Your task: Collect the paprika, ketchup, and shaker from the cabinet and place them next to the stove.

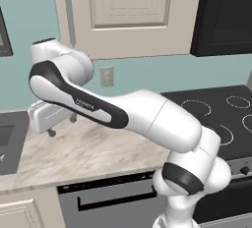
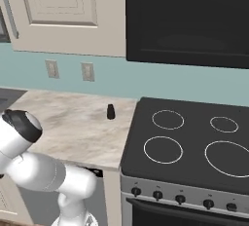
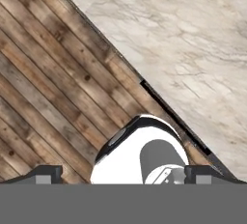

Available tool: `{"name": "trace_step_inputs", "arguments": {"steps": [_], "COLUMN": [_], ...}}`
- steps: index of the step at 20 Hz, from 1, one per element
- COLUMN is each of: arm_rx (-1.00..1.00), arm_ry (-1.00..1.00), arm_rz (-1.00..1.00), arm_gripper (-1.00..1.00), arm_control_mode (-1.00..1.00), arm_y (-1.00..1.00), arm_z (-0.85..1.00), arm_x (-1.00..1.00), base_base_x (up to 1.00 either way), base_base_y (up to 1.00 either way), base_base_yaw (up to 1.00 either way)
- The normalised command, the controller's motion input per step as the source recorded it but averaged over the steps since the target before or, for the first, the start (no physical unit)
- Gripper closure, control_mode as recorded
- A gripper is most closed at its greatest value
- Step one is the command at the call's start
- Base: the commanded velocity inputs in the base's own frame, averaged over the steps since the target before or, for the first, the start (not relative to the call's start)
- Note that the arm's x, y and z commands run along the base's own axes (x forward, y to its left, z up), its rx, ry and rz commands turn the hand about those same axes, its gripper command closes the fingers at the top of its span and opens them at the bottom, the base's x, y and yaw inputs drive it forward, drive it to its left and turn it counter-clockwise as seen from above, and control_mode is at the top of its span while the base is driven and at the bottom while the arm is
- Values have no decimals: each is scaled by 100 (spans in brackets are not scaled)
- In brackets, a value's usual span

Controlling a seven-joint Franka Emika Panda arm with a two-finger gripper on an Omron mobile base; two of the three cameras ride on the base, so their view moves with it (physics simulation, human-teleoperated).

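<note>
My gripper [image 3: 123, 174] points down from above the front edge of the marble-patterned counter [image 3: 193, 39]; its two small dark fingertips [image 3: 48, 174] stand spread wide at either side of the hand view, with nothing between them. Below them lies the brown wooden plank floor [image 3: 53, 88], and the pale veined countertop runs diagonally away from the tips, its edge passing just ahead of them.

The tiny stubby black shaker [image 2: 111, 112] stands upright on that counter in the right base view, near the left edge of the flat black glass stove [image 2: 189, 142] with its thin white ring marks, just beside it but not touching. It is well apart from my gripper, off toward the stove side.

The beige wall cabinet [image 1: 128, 11] with a panelled door and a long grey bar handle [image 1: 70, 13] hangs above the counter, higher than my hand; its door looks shut in both base views, so I cannot see the dark red-brown paprika jar or the ketchup bottle behind it.

My white arm [image 1: 123, 114] folds across the left base view over the counter. Past my elbow my own white gripper hand is above the counter, below a small white outlet [image 1: 107, 76].
</note>
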Motion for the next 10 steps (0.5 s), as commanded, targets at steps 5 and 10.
{"name": "trace_step_inputs", "arguments": {"steps": [5, 10], "arm_rx": [0, 0], "arm_ry": [0, 0], "arm_rz": [0, 0], "arm_gripper": [-100, -100], "arm_control_mode": [100, 100], "arm_y": [0, 0], "arm_z": [0, 0], "arm_x": [0, 0], "base_base_x": [-71, -85], "base_base_y": [38, 48], "base_base_yaw": [0, 0]}}
